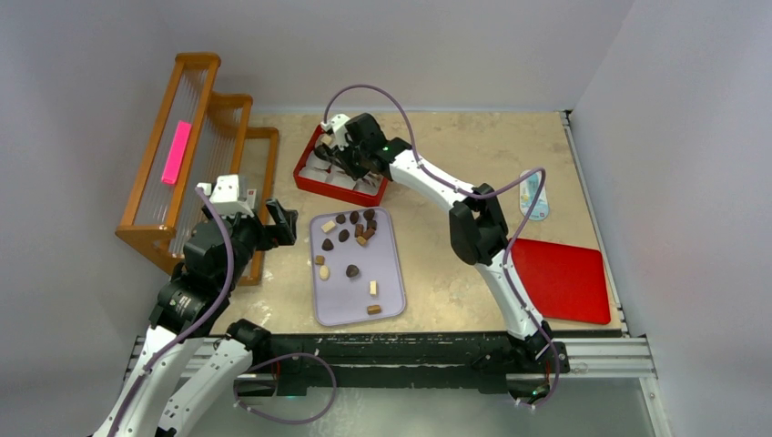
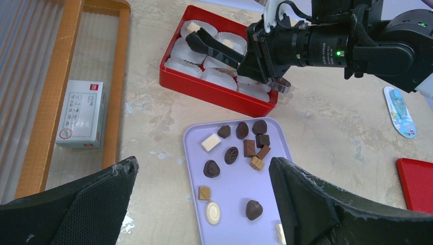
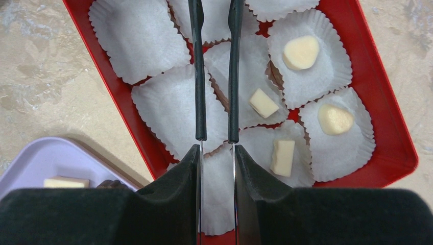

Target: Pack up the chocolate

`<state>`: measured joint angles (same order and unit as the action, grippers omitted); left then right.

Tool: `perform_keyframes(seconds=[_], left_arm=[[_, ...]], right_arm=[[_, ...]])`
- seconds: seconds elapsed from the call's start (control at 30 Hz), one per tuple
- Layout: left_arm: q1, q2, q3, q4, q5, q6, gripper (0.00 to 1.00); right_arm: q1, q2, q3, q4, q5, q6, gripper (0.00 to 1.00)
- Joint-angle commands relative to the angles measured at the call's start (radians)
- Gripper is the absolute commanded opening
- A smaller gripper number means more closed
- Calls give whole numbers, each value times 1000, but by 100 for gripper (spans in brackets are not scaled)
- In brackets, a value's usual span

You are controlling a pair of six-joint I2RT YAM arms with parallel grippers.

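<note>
The right hand [image 1: 349,146] hangs over the red box [image 1: 337,189] in the upper centre of the top view, clenched on the handles of the black tongs [image 3: 198,76]. In the right wrist view the two tong arms run parallel, straight up the frame, with a narrow gap between them. Their tips pass out of the top edge, so it cannot be told there whether they carry a piece. Four cream-white pieces [image 3: 301,51] sit in white paper cups [image 3: 138,35] on the right side of that frame, and the cups on the left side hold nothing. The unpacked chocolate [image 1: 344,235] lies scattered on the lavender tray [image 1: 387,305], which rests on the desk [image 1: 437,264] directly below the box in the top view, near it but not touching. This is the governing relation: from the right hand, the unpacked pieces lie toward the bottom of the frame, on the handle side of the tongs, while the tong tips point away toward the upper left. A fetch therefore appears to require drawing the arm back over the tray. The left hand [image 1: 280,223] hovers released, jaws spread wide and holding nothing, just beside the upper left corner of the tray. It is the nearer hand, but it carries no tool, so the next pick probably falls to the right arm.
</note>
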<state>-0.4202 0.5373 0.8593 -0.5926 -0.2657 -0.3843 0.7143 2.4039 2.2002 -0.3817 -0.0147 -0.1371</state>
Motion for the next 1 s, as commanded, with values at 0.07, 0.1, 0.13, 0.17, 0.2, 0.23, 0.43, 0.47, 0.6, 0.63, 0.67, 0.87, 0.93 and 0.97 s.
perform_keyframes(seconds=[0.07, 0.1, 0.13, 0.17, 0.2, 0.23, 0.43, 0.47, 0.6, 0.63, 0.67, 0.87, 0.93, 0.97], left_arm=[[-3, 5, -2, 33, -9, -4, 100], [-3, 5, -2, 33, -9, -3, 100], [-3, 6, -2, 33, -9, -2, 100], [-3, 4, -2, 33, -9, -3, 100], [-3, 6, -1, 33, -9, -3, 100], [-3, 4, -2, 33, -8, -3, 100], [-3, 4, -3, 33, -9, -4, 100], [-3, 4, -3, 33, -9, -4, 100], [-3, 4, -3, 33, -9, -4, 100], [-3, 4, -2, 33, -9, -4, 100], [-3, 3, -2, 32, -9, -4, 100], [-3, 4, -2, 31, -9, -4, 100], [-3, 4, -1, 31, -7, -4, 100], [-3, 4, -2, 31, -7, -4, 100]], right_arm=[[4, 16, 72, 32, -34, -18, 30], [4, 17, 74, 32, -33, -18, 30], [4, 17, 76, 32, -32, -18, 31], [4, 17, 76, 33, -30, -18, 33], [4, 16, 76, 36, -28, -19, 34], [4, 15, 76, 36, -26, -19, 36], [5, 3, 79, 41, -21, -21, 39], [5, 1, 79, 42, -21, -21, 39], [5, -5, 88, 38, -19, -21, 40], [5, -8, 88, 38, -19, -22, 40], [4, -12, 88, 37, -19, -22, 40], [5, -72, 64, 25, -18, -24, 39], [4, -103, 44, 25, -15, -22, 39], [4, -118, 34, 24, -15, -22, 38]])
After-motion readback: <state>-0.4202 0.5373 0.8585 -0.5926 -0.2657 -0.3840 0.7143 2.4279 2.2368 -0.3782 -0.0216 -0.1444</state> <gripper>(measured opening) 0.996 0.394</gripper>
